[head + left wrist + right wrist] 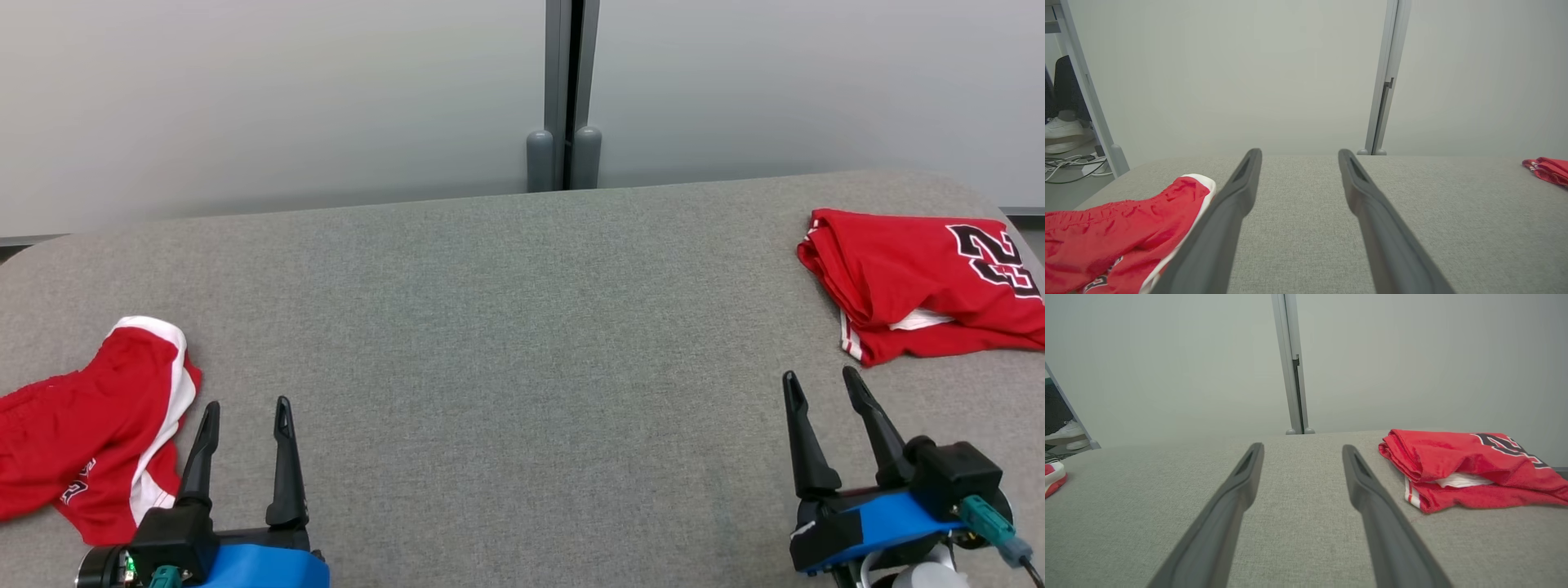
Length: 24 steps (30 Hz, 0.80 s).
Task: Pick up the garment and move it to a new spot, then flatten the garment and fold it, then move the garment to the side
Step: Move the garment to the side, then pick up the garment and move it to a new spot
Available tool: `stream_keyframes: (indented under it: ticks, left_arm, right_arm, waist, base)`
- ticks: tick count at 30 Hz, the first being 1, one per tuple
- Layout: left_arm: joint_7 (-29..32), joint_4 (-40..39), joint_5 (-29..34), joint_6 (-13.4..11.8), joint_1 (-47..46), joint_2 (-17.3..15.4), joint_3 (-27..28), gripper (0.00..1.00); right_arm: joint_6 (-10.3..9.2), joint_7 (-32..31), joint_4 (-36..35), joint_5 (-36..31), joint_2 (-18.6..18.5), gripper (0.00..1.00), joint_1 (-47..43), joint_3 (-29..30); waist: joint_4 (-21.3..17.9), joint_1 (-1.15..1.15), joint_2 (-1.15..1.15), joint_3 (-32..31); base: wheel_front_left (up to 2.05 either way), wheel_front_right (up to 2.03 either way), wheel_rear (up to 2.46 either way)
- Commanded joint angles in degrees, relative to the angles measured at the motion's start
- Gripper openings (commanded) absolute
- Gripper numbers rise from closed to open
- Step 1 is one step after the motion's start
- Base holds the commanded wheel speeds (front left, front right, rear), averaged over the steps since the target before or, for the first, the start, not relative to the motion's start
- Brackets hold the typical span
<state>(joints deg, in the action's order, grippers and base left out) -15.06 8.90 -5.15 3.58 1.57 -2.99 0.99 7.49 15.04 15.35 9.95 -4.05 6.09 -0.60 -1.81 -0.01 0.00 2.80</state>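
Your left gripper (248, 404) sits at the lower left of the head view. Its jaws are wide open and hold nothing, with bare grey cloth between the two dark fingers. Your right gripper (820, 374) is at the lower right, its jaws spread just as wide and equally empty. Both point away from you across the bench (522, 327), which is covered in grey woven fabric and has rounded far corners.

You have two red garments in front of you, well apart at opposite ends of the bench. The shorts (73, 433) lie crumpled at the left edge, just beside your left gripper. They are red with a broad white side stripe, and some dark-and-white print shows near their lower edge. In the left wrist view the gripper's left finger crosses in front of the white stripe, but it does not touch the cloth.

The jersey (914, 278) lies near the far right corner, ahead of your right gripper and a little to its right. It is folded into a rough rectangle, with a large dark number showing on top and a white layer peeking out between the folds. Your right gripper is near it but clear of it.

Beyond the bench stands a pale wall split by a grey post (571, 90). At the far left of the left wrist view you can see a white shoe (1061, 128) and some cables (1069, 165) on the floor.
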Motion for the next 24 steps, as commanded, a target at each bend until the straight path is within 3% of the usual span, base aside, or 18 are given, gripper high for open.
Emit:
stream_keyframes:
  ticks: [1,24]
  left_arm:
    - [-0.1,-0.2,-0.3,0.2,0.3,0.0,0.2,1.00]
    - [-0.1,0.7,0.0,-0.3,-0.5,0.1,0.3,1.00]
  right_arm:
    - [0.01,0.2,-0.7,-0.3,0.4,1.00,-1.3,0.1]
    - [0.01,0.2,-1.2,-0.2,1.2,1.00,-2.5,0.1]
  waist:
    - [0.0,0.01,0.00,0.1]
    - [0.7,0.01,0.00,0.2]
  base:
    - [0.00,0.00,0.00]
    - [0.00,0.00,0.00]
